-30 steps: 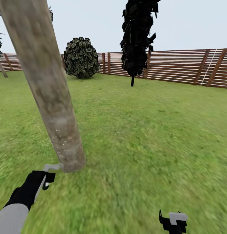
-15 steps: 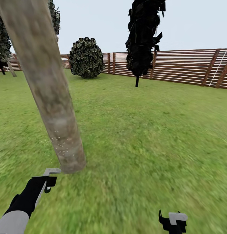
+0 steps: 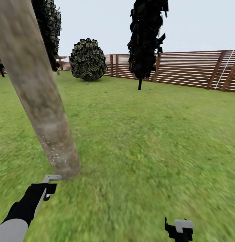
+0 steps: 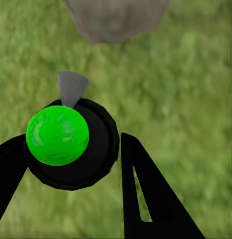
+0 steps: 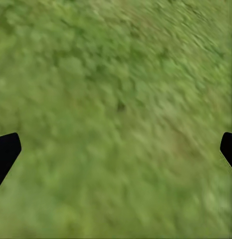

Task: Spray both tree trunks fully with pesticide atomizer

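Observation:
A thick, leaning grey-brown tree trunk (image 3: 36, 97) rises at the left of the head view. Tiny white pesticide specks (image 3: 52, 151) dot its lower part. My left gripper (image 3: 41, 193) is shut on the pesticide atomizer (image 4: 71, 144), a black body with a bright green cap and a grey nozzle (image 3: 52, 177). The nozzle points at the trunk's base (image 4: 116, 17), a short way off. My right gripper (image 3: 179, 228) hangs open over grass at the lower right, its fingertips (image 5: 6, 149) far apart. Dark green foliage (image 3: 46, 27) of another tree shows behind the trunk.
Green lawn (image 3: 147, 141) stretches ahead and to the right. A brown slat fence (image 3: 191, 69) runs along the back. In front of the fence stand a round dark bush (image 3: 88, 59) and a narrow black-leaved tree (image 3: 144, 40).
The whole picture has shifted, so the camera has moved. The trunk now sits further left in view, with leafy foliage showing behind it. Both arms keep their poses.

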Available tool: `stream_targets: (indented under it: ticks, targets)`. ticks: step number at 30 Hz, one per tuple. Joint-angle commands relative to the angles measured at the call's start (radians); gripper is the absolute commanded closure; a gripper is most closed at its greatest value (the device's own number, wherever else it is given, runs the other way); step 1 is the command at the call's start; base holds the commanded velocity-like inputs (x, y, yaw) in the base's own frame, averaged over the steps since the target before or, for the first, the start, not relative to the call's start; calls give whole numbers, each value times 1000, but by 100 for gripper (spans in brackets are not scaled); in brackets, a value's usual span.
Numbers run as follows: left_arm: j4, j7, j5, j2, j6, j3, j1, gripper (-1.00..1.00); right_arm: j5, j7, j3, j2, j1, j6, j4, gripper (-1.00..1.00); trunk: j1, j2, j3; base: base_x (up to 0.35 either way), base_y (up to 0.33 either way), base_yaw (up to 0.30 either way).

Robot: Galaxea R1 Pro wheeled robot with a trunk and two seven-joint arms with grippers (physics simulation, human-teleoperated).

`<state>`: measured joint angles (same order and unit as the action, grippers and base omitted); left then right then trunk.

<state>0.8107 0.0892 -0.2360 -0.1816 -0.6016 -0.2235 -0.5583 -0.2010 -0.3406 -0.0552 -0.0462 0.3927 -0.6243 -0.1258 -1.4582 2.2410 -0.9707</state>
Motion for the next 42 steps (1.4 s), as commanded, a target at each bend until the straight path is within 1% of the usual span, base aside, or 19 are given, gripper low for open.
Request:
stream_targets:
  ticks: [1, 6, 13, 16, 20, 30, 42]
  targets:
    - [0, -4, -1, 1, 0, 0, 0, 100, 0, 0, 0, 0, 0, 0, 0, -100, 0, 0, 0, 129, -268, 12]
    - [-1, -12, 0, 4, 2, 1, 0, 100, 0, 0, 0, 0, 0, 0, 0, -100, 0, 0, 0, 129, -211, 209]
    - [4, -14, 0, 5, 2, 1, 0, 100, 0, 0, 0, 0, 0, 0, 0, -100, 0, 0, 0, 6, -8, 278]
    - [4, -15, 1, 8, 3, 8, 0, 100, 0, 0, 0, 0, 0, 0, 0, -100, 0, 0, 0, 6, -20, 278]
    - [3, -16, 1, 10, 3, 10, 0, 100, 0, 0, 0, 0, 0, 0, 0, -100, 0, 0, 0, 70, -194, 255]
    - [4, -16, 1, 17, 3, 11, 0, 100, 0, 0, 0, -1, 0, 0, 0, -100, 0, 0, 0, 102, -255, 24]
    - [4, -16, 0, 18, 3, 10, 0, 100, 0, 0, 0, -1, 0, 0, 0, -100, 0, 0, 0, 104, -257, 0]
